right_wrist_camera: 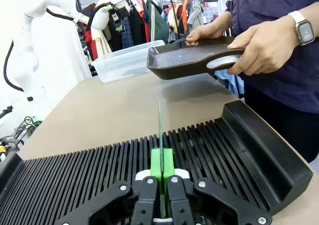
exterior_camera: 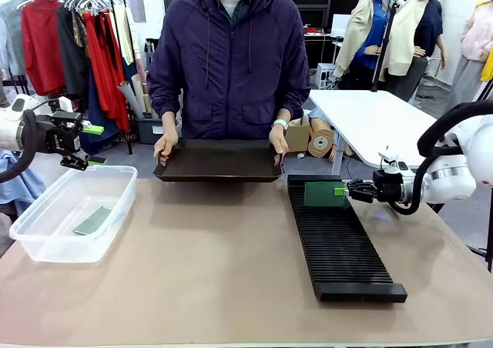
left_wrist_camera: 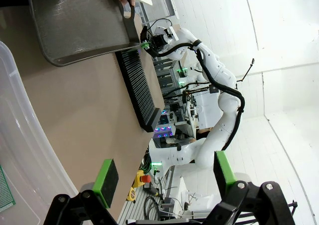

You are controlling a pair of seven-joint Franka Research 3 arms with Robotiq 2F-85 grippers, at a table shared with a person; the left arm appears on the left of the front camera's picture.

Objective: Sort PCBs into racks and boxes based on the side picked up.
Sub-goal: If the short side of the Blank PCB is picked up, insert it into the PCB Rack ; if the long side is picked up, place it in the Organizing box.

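One PCB (exterior_camera: pixel 323 193) stands upright on edge in the far slots of the black rack (exterior_camera: pixel 339 244), and my right gripper (exterior_camera: pixel 343 190) is shut on its right edge. The right wrist view shows that PCB (right_wrist_camera: pixel 160 130) edge-on between the green pads (right_wrist_camera: pixel 168 163), over the rack's ribs (right_wrist_camera: pixel 224 153). Another PCB (exterior_camera: pixel 93 221) lies flat in the clear box (exterior_camera: pixel 46 244) at the left. My left gripper (exterior_camera: pixel 91 144) hangs open above the box's far edge, holding nothing. Its pads (left_wrist_camera: pixel 105 181) are wide apart above the box wall (left_wrist_camera: pixel 22 150), with a PCB corner (left_wrist_camera: pixel 4 194) at the edge.
A person at the far side holds a smooth black tray (exterior_camera: pixel 219 165) by both ends, just above the table between box and rack. Their hand (right_wrist_camera: pixel 264 46) and the tray (right_wrist_camera: pixel 192 60) sit close beyond the rack. Bare brown tabletop (exterior_camera: pixel 208 263) lies between box and rack.
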